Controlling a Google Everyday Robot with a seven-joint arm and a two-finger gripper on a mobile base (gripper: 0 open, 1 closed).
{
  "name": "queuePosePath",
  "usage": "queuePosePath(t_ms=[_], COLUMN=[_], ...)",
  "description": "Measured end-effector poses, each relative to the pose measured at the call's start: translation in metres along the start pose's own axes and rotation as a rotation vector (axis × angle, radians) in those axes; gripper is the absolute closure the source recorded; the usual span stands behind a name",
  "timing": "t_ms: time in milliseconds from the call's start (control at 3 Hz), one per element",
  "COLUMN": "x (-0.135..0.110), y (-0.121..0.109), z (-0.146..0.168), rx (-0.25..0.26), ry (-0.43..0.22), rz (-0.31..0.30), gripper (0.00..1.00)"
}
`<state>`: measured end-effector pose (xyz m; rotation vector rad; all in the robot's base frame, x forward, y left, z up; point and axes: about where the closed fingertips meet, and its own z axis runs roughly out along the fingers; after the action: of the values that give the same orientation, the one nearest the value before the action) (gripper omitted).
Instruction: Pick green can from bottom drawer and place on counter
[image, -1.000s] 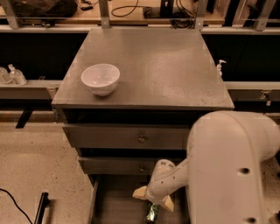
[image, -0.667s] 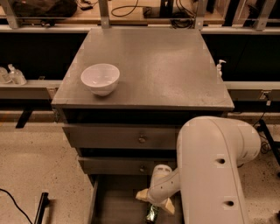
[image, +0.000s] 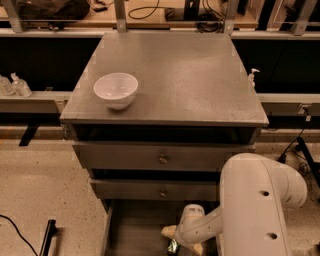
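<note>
The bulky white arm (image: 255, 210) fills the lower right. Its gripper (image: 181, 241) reaches down into the open bottom drawer (image: 132, 230), right at the green can (image: 173, 246), which shows as a shiny sliver beneath it; the gripper has not closed on the can. Above, the two shallower drawers (image: 150, 159) are closed. On the counter (image: 190, 80), a white bowl (image: 116, 90) sits near the front left corner.
</note>
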<state>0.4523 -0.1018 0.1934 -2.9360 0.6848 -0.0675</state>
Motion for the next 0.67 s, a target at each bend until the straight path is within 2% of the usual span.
queuePosePath(t_ms=[333,667], x=[0.000,0.007], y=[0.000,-0.001], z=[0.001,0.020], rx=[0.000,-0.022], ry=[-0.001,0.005], rz=[0.001,0.003], gripper=[0.00,0.00])
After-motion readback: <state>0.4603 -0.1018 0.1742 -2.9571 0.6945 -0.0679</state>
